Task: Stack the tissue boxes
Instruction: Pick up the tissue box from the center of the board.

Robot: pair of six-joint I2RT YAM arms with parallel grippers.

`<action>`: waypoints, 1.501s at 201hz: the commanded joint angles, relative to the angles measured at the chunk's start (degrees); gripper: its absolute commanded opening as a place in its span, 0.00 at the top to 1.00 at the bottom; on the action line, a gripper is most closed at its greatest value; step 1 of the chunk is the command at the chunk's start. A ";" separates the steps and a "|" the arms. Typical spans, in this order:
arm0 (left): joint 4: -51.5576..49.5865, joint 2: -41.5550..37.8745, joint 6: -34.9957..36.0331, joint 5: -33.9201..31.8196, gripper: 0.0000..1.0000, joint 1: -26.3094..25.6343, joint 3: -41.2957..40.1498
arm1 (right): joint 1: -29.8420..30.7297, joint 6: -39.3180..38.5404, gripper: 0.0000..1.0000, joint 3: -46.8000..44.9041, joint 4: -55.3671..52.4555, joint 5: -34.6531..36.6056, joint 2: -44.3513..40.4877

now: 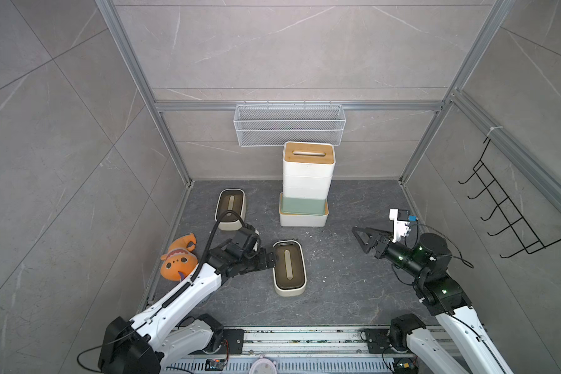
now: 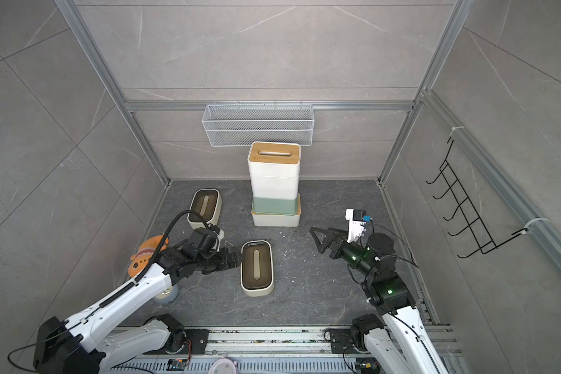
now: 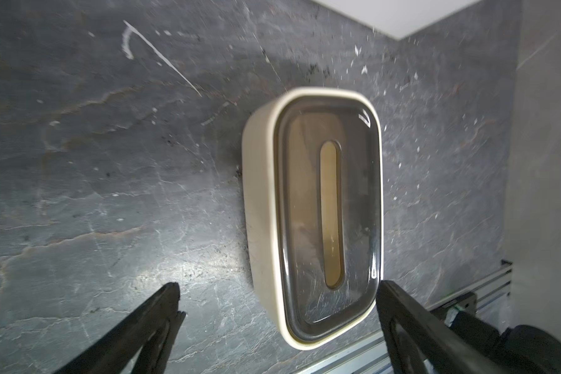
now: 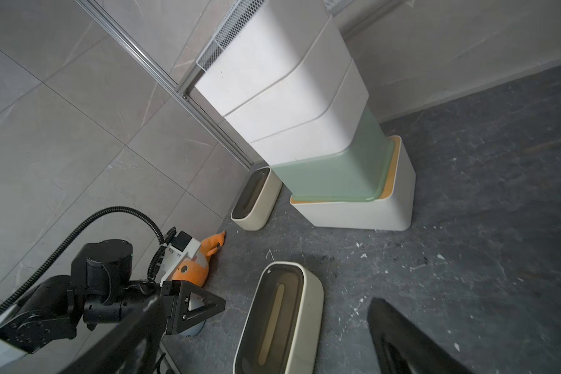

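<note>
Left gripper (image 1: 270, 259) open, at cream box (image 1: 289, 268) edge

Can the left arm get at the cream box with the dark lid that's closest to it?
Likely yes: the left gripper is open right beside that cream box, and nothing stands between them.

plush (image 2: 142, 256): left middle of a top view, partly behind left arm (image 2: 120, 298) | pale round thing (image 2: 167, 296) under that arm: cannot tell what | stack (image 4: 289, 97): upper end cut by right wrist frame edge, inner lids covered | near box (image 4: 279, 323): cropped there too | right gripper (image 4: 266, 301): fingers (image 4: 399, 336) blurred, cropped
</note>
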 commanded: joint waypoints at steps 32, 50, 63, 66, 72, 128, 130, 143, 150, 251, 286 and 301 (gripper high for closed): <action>-3.60 7.23 -2.56 -12.68 0.05 -8.62 4.64 | -0.13 -0.79 0.00 -4.33 -7.58 2.18 -9.42; -4.02 8.92 -3.50 -14.34 0.08 -10.17 5.32 | -0.14 -0.95 0.00 -4.83 -8.48 2.17 -10.51; -3.87 10.13 -4.42 -14.85 0.08 -11.16 5.55 | -0.14 -1.23 0.00 -4.78 -8.85 1.72 -10.40; -3.85 10.51 -4.72 -14.87 0.09 -11.29 5.67 | -0.09 -1.25 0.00 -4.76 -8.89 1.54 -10.27; -3.58 11.21 -5.10 -15.05 0.09 -11.78 5.78 | -0.13 -1.35 0.00 -4.71 -8.87 1.27 -10.06; -3.06 17.12 -7.82 -17.54 0.16 -14.17 7.74 | -0.13 -1.12 0.00 -5.00 -7.76 -0.47 -8.90; -3.04 17.26 -7.90 -17.63 0.17 -14.18 7.75 | -0.13 -1.13 0.00 -5.06 -7.71 -0.52 -8.89; -2.51 17.86 -8.39 -18.00 0.20 -14.38 7.80 | -0.13 -0.89 0.00 -5.27 -7.37 -1.12 -8.28; -2.23 18.11 -8.45 -18.24 0.20 -14.62 7.76 | -0.14 -0.80 0.00 -5.36 -7.18 -1.61 -8.00; -0.47 22.49 -12.14 -21.52 0.29 -16.55 7.51 | -0.11 -2.37 0.00 -5.29 -7.55 -4.85 -3.93; -0.39 23.91 -12.28 -21.79 0.32 -16.60 7.92 | -0.14 -1.89 0.00 -5.10 -6.10 -4.86 -2.18; -0.40 24.26 -12.03 -21.90 0.33 -16.64 8.15 | -0.14 -1.37 0.00 -5.19 -5.45 -4.96 -1.61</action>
